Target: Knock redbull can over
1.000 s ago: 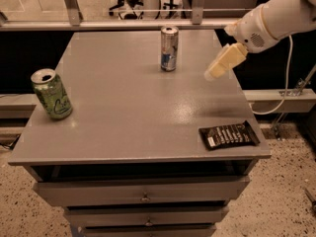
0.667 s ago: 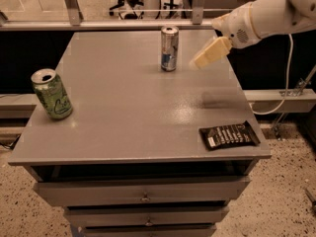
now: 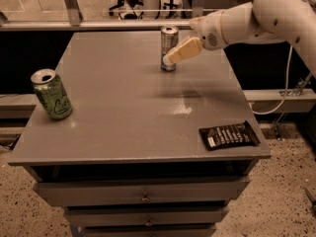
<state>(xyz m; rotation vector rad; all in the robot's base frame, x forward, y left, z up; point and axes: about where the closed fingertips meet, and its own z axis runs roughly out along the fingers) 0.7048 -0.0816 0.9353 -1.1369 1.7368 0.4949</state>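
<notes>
The redbull can point(image 3: 168, 44) stands upright near the far edge of the grey table point(image 3: 128, 112), a slim silver can with blue panels. My gripper point(image 3: 172, 59) reaches in from the right on a white arm. Its cream fingertips are in front of the can's right side and cover part of the can.
A wider green can point(image 3: 51, 94) stands upright near the table's left edge. A dark snack packet point(image 3: 229, 135) lies flat at the front right corner. Drawers sit below the tabletop. A rail and glass run behind the table's far edge.
My gripper has moved left across the table's far right part, from well right of the redbull can to in front of it. The can still stands upright.
</notes>
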